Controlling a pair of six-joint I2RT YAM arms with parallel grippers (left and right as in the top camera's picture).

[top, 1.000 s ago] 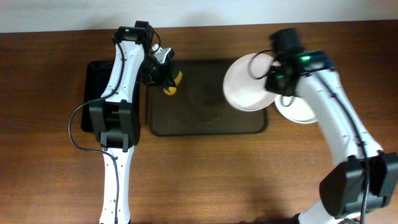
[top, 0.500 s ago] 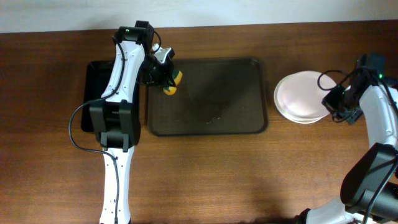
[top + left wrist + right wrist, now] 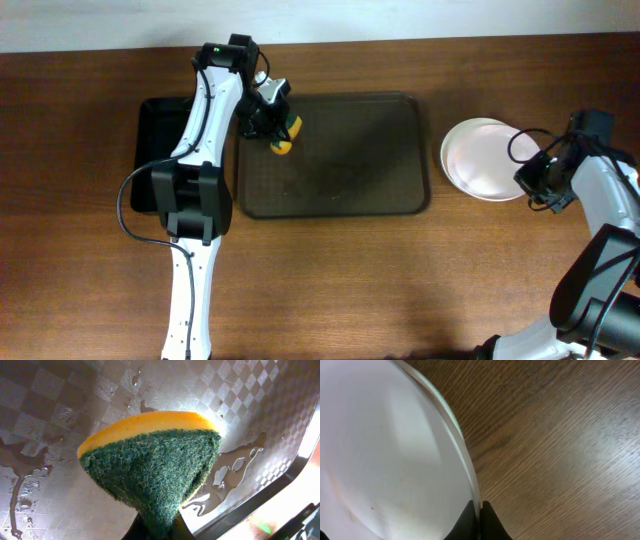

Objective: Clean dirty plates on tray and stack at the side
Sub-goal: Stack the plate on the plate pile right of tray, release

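Although the overhead view shows both arms, neither tool is easy to read from above. The left gripper (image 3: pixel 278 128) sits over the far left corner of the tray (image 3: pixel 350 170), and its own housing covers the fingers. We can make out only the sponge (image 3: pixel 284 140) poking out beneath it.

The left wrist camera shows that sponge (image 3: pixel 155 470) in the middle, with its green scouring face towards us and a yellow band along the top. The left gripper (image 3: pixel 157 531) is cut off at the bottom edge, and just the dark tips show, clamped on the sponge's narrow end. We cannot tell whether the sponge touches the tray (image 3: pixel 50 410). Behind it, beads of water (image 3: pixel 235 465) lie on the embossed surface.

The plates (image 3: pixel 480 160) lie stacked on the table (image 3: pixel 400 280), just right of the tray and apart from it. We cannot count them, because the rims overlap. The right gripper (image 3: pixel 532 182) is at the stack's right edge.

From the right wrist, the plates (image 3: pixel 385 450) are blurred and run out of frame on the left, with a few faint orange flecks. The right gripper (image 3: pixel 480 522) shows only two dark tips, pressed together on the thin rim.

The left arm (image 3: pixel 200 130) hides part of a black tray (image 3: pixel 155 130).
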